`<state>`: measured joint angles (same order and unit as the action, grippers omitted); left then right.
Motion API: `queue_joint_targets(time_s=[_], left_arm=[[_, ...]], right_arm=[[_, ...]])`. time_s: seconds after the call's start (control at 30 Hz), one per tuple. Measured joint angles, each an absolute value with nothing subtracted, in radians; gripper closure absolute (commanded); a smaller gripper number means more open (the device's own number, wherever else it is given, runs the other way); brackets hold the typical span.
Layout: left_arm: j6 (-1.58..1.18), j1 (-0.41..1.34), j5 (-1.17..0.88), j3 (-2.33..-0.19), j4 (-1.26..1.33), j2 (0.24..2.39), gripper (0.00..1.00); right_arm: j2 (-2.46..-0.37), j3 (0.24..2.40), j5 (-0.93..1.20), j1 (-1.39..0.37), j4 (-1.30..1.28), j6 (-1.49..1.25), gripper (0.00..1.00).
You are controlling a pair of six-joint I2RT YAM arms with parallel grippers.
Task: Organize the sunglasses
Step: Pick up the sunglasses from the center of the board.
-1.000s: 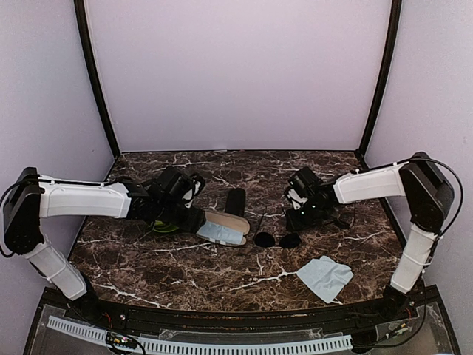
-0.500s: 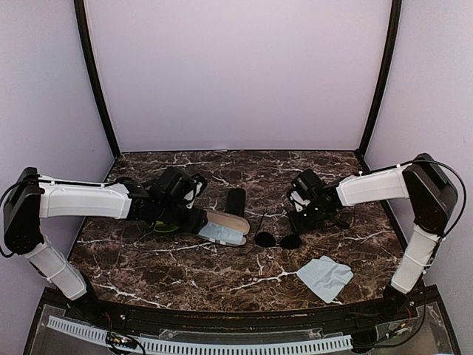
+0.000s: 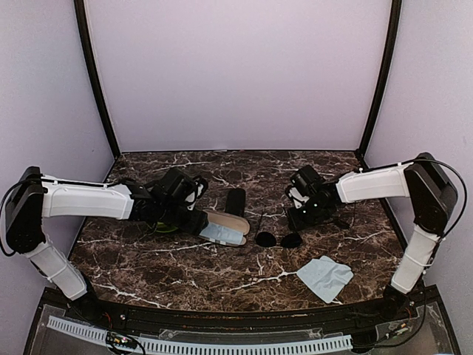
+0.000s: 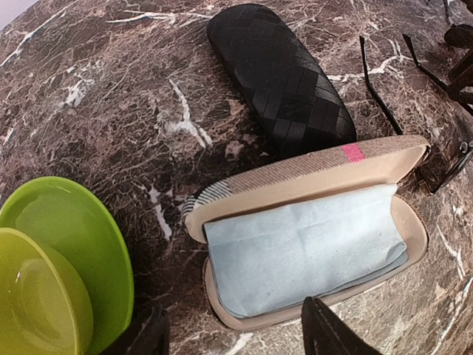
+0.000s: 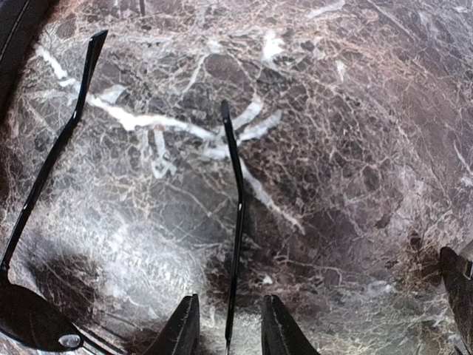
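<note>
**Black wire sunglasses (image 3: pixel 277 238) not cased yet**

Progress check, my read: early days. The sunglasses lie out on the bench (image 3: pixel 185 274), about midway across and a bit toward the right edge. Lenses face the front edge and the temples point at the back edge.

The striped case (image 4: pixel 310 174) just left of them is open with a light blue cloth (image 4: pixel 303 251) tucked inside, so that part looks prepped. A black woven case (image 3: pixel 235 201) sits shut toward the back edge. A second cloth (image 3: pixel 325 277) lies loose near the front right corner. I also spot a second pair farther right, partly hidden by the right gripper.

What's left, I'd guess: pick each pair up, fold it, get it into a case, close up.

On the views, the overhead gives the layout, but the fingers are just dark blobs there.
- **Right wrist cam:** the right fingers (image 5: pixel 181 329) are narrow and straddle one temple (image 5: pixel 238 222). There's a sliver of gap each side, so they're not pinching it as far as I can see.
- **Left wrist cam:** the left fingers (image 4: pixel 325 336) are set wide at the open case's near rim, gripping nothing I can make out. It also shows green bowls (image 4: pixel 66 251) that the left arm mostly hides from above.
</note>
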<state>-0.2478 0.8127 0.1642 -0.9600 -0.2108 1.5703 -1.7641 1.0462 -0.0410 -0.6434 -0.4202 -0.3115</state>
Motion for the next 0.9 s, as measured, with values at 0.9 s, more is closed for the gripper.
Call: queue_joint_targets(time_s=[0.9], left_arm=[[-0.248,0.817,0.165,-0.960,-0.210,1.576,0.36]], right_arm=[[-1.718,0.955,-0.005,-0.641,-0.397,-0.356,0.94]])
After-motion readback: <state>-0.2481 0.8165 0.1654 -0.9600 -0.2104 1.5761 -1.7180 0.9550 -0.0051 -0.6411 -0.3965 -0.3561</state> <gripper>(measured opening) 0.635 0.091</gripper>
